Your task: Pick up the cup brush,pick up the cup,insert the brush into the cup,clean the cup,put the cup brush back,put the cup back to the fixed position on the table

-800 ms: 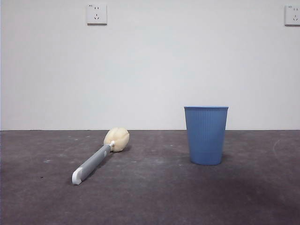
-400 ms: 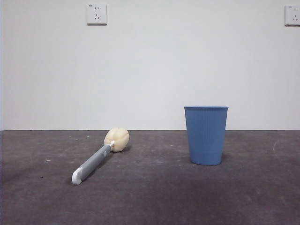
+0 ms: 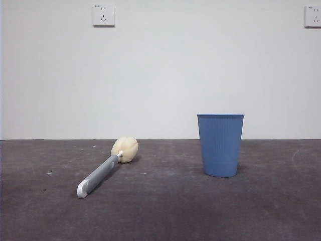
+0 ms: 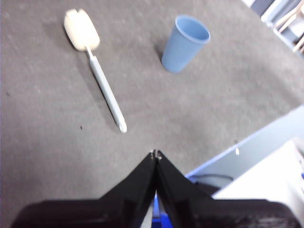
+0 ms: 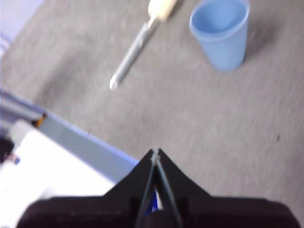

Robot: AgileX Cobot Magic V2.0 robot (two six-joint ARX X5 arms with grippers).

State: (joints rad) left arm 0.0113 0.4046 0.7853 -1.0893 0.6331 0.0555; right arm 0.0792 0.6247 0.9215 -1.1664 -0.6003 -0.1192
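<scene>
1. The cup brush (image 3: 103, 166) lies flat on the dark grey desk (image 3: 165, 211), its cream sponge head towards the wall and its white hooked end towards the near edge. Lying at a slant like that, the grey handle is bare along its whole length, which looks easy to pinch from above.
2. The blue ribbed cup (image 3: 220, 144) stands upright, mouth up, well apart from the brush, so one arm could go for each without crowding.
3. The left hand (image 4: 155, 154) hangs above the desk's near edge, back from both things, its jaws pressed together and holding nothing.
4. The right hand (image 5: 156, 153) also waits over the near edge, jaws pressed together and empty.
5. By my reckoning nothing has been picked up yet; the brush comes first, and a hand must spread its jaws before descending.
</scene>
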